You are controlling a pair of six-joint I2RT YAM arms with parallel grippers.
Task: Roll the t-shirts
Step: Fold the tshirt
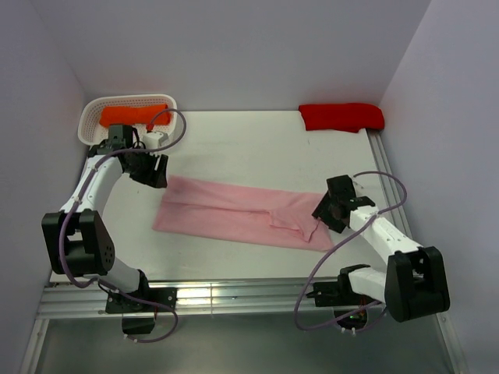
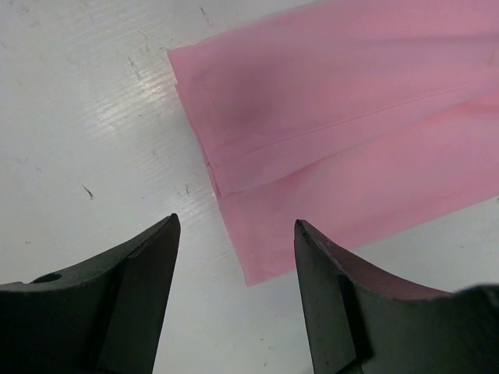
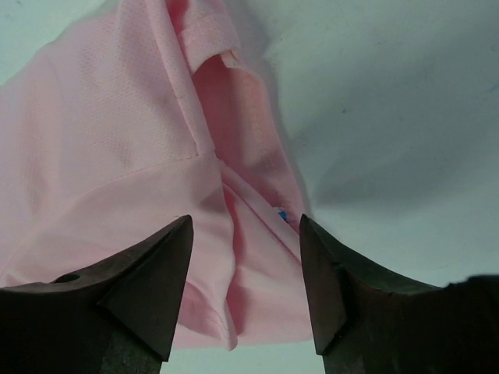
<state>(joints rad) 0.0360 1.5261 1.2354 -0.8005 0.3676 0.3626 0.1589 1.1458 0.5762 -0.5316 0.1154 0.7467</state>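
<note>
Pink t-shirt [image 1: 242, 214] is laid long, left to right; left fingers [image 2: 132, 304] and right fingers [image 3: 140, 296] are spread empty at its ends.

Left arm [image 1: 93, 183] and right arm [image 1: 382, 234] are both white tubes with chunky black joint blocks. A thin greyish-purple cable [image 1: 62, 261] loops along each. Fingers [image 2: 132, 296] are dark matte wedges, and one has a little hole near its base.

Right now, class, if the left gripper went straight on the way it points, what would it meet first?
Probably the folded end of the light pink t-shirt, lying flat directly ahead of the left gripper between its open jaws, with the table under it. How far off is unclear.
</note>
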